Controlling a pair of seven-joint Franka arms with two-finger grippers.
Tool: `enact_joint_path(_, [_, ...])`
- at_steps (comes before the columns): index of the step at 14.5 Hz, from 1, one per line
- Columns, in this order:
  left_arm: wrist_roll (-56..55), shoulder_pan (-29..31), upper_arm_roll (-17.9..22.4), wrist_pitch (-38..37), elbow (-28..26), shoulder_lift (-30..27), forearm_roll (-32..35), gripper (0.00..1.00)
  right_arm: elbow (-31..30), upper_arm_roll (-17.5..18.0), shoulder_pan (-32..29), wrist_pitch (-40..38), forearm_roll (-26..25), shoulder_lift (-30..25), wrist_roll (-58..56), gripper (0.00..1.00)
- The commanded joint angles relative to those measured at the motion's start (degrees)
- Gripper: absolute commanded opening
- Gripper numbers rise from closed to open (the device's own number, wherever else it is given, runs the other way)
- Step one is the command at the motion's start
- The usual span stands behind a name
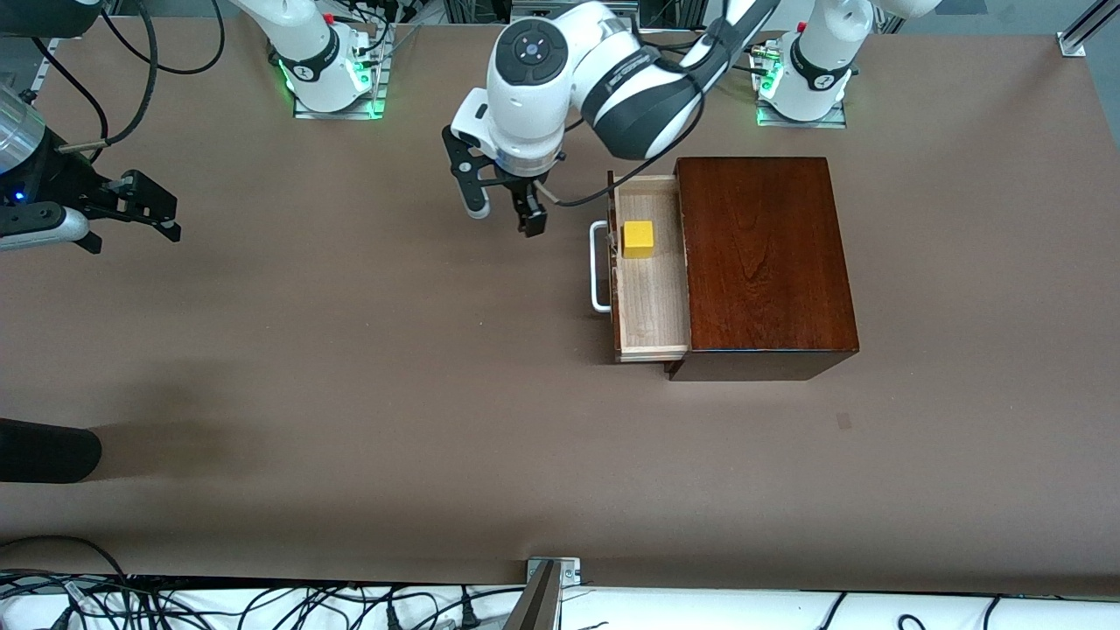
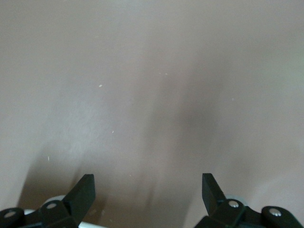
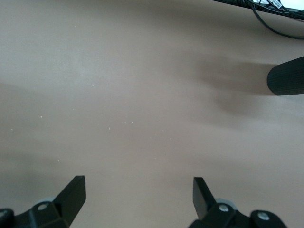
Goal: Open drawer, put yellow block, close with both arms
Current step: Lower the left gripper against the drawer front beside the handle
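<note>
The drawer (image 1: pixel 652 302) stands pulled out of the mahogany box (image 1: pixel 761 262), its white bar handle (image 1: pixel 598 267) pointing toward the right arm's end of the table. The yellow block (image 1: pixel 638 239) lies in the drawer, at the end of the tray farther from the front camera. My left gripper (image 1: pixel 506 214) hangs open and holds nothing, over bare table beside the handle; its wrist view shows the left gripper (image 2: pixel 148 190) over brown tabletop only. My right gripper (image 1: pixel 149 210) waits open at the right arm's end of the table; in its wrist view the right gripper (image 3: pixel 137 192) is over bare table.
A black rounded object (image 1: pixel 44 451) juts in at the right arm's end, nearer the front camera, and appears in the right wrist view as the black object (image 3: pixel 287 78). A metal bracket (image 1: pixel 551 573) and cables (image 1: pixel 262 604) line the near edge.
</note>
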Motion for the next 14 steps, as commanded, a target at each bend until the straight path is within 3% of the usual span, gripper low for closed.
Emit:
enact_joint_path(1, [9.4, 0.4, 0.4, 1.3, -1.6, 2.1, 2.3, 1.00, 0.7, 0.3, 0.1, -0.1, -0.1, 0.0, 0.8, 1.00])
enact_joint_path(4, [13.6, 0.4, 0.1, 5.4, -4.0, 4.7, 9.0, 1.00, 0.7, 0.3, 0.1, -0.1, 0.0, 0.0, 0.8, 1.00])
enact_joint_path(14, [17.7, 4.5, 0.2, 2.9, -12.0, 1.5, 8.9, 1.00, 0.6, 0.2, 0.1, -0.4, 0.1, 0.0, 0.9, 1.00])
